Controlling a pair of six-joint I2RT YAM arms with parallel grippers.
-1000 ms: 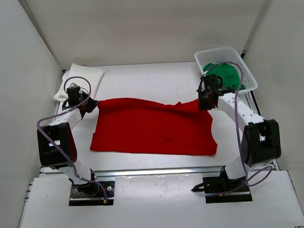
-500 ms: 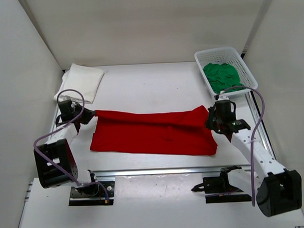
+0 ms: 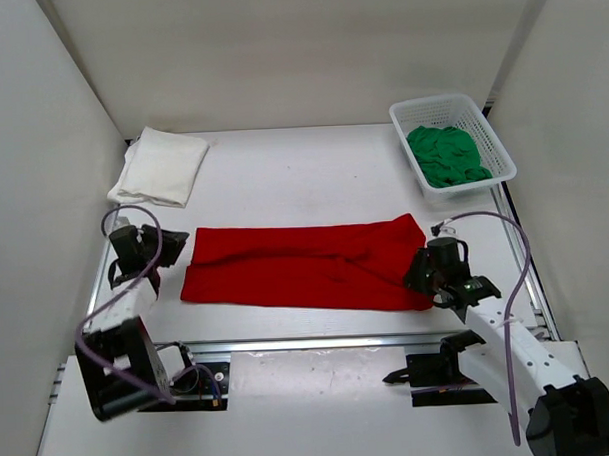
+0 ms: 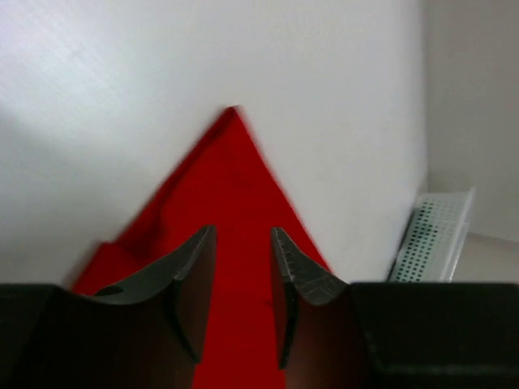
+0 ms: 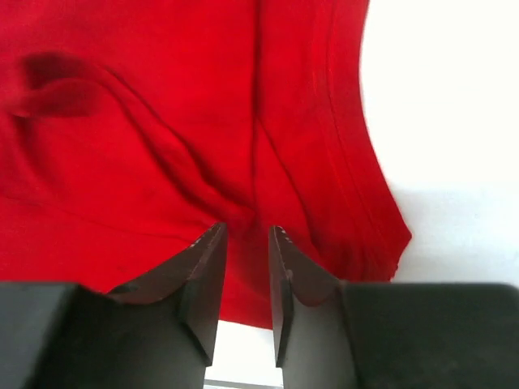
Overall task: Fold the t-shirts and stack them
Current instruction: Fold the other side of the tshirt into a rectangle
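Observation:
The red t-shirt [image 3: 301, 263] lies folded into a long band across the near middle of the table; it also shows in the left wrist view [image 4: 235, 186] and the right wrist view [image 5: 162, 121]. My left gripper [image 3: 177, 239] [image 4: 243, 235] sits at its left end, jaws narrowly apart just off the cloth. My right gripper [image 3: 419, 274] [image 5: 247, 231] is low over its right end, jaws narrowly apart with nothing pinched. The white t-shirt [image 3: 162, 165] lies folded at the back left. The green t-shirt [image 3: 444, 153] is crumpled in the basket.
A white mesh basket [image 3: 430, 106] stands at the back right and shows at the right of the left wrist view [image 4: 434, 235]. White walls close in the left, back and right sides. A metal rail [image 3: 318, 341] runs along the near edge.
Both grippers have pulled the red shirt's far edge towards the near edge, folding it into a narrower band. Both arms have drawn back and the right one has lowered, and the cloth now lies flat.

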